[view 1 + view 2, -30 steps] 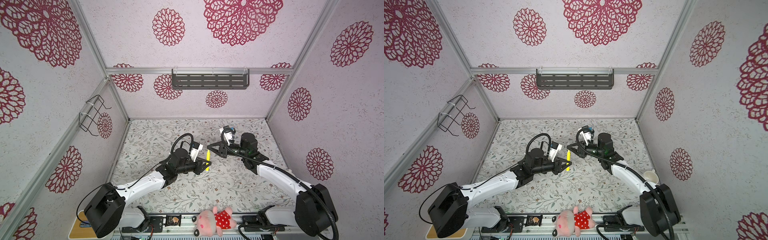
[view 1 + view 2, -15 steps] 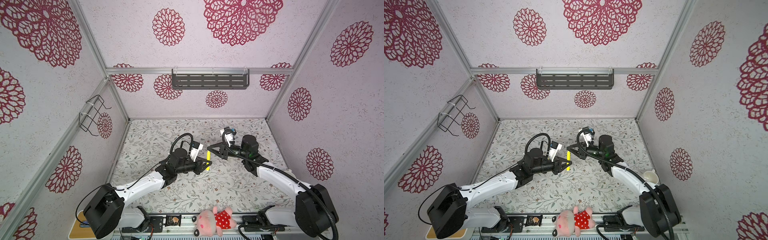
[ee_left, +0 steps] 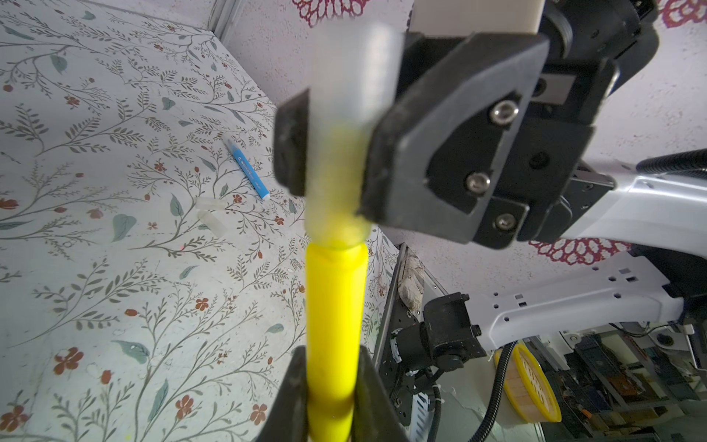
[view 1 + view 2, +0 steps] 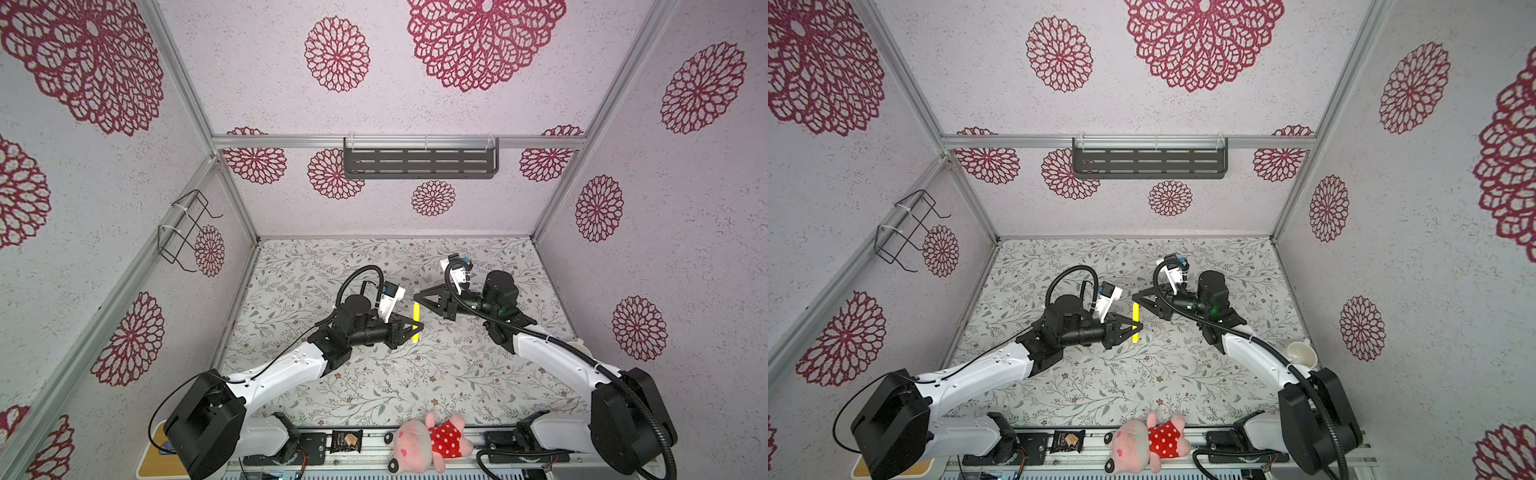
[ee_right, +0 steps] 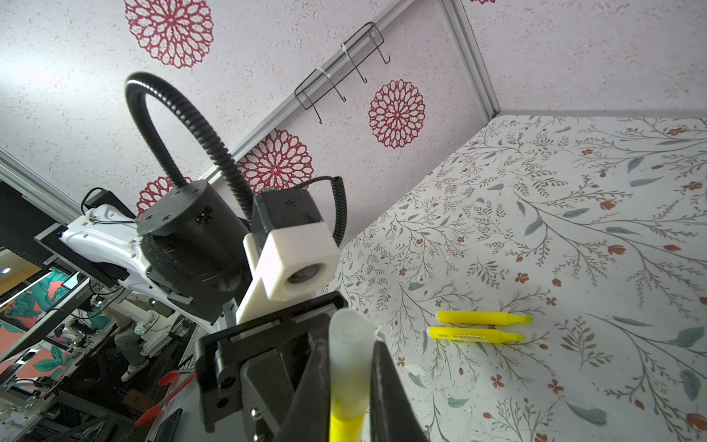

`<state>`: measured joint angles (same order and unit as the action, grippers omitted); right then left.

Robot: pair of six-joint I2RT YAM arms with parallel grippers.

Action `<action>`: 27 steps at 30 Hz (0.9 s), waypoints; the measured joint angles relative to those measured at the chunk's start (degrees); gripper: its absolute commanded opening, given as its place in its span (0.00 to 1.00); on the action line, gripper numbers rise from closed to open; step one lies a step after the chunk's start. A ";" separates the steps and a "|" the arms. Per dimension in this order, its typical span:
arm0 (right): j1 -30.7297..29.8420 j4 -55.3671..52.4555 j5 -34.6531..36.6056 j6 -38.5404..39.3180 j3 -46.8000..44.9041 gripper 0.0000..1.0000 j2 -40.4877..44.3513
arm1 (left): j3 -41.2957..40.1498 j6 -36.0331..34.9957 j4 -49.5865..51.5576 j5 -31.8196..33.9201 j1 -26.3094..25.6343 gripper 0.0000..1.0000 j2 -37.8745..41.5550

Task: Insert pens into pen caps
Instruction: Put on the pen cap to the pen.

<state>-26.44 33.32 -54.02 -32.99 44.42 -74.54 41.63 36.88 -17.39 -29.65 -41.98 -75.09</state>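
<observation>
My left gripper point(image 3: 333, 367) is shut on a yellow pen point(image 3: 334, 325), which stands above the floral table. The pen's upper end sits inside a whitish translucent pen cap point(image 3: 344, 134). My right gripper point(image 5: 350, 363) is shut on that cap point(image 5: 350, 356), with the yellow pen point(image 5: 346, 424) showing below it. In both top views the two grippers meet at the pen point(image 4: 415, 322) point(image 4: 1135, 328) over the table's middle. A blue pen point(image 3: 246, 168) and two loose caps point(image 3: 210, 204) point(image 3: 214, 225) lie on the table. Two more yellow pens point(image 5: 484, 318) point(image 5: 474, 335) lie side by side.
A plush pig point(image 4: 430, 440) and a snack packet point(image 4: 346, 441) lie on the front rail. A black shelf point(image 4: 419, 163) hangs on the back wall and a wire rack point(image 4: 187, 226) on the left wall. A white cup point(image 4: 1302, 353) stands by the right arm.
</observation>
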 measured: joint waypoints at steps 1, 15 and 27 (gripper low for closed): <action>-0.02 0.07 -0.20 -0.02 0.00 0.00 0.00 | -0.11 0.11 -0.04 -0.39 0.13 0.00 0.20; -0.28 6.19 -4.04 -2.73 0.07 0.00 0.00 | -1.27 3.06 -4.15 -6.43 1.36 0.00 1.86; -0.87 -0.37 -8.68 0.63 4.94 0.00 0.07 | -1.55 3.41 -2.32 -8.33 1.81 0.00 6.03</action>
<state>-27.31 32.95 -62.70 -32.36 49.36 -74.48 40.07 40.29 -19.70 -37.98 -40.16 -69.06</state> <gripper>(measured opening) 0.172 0.176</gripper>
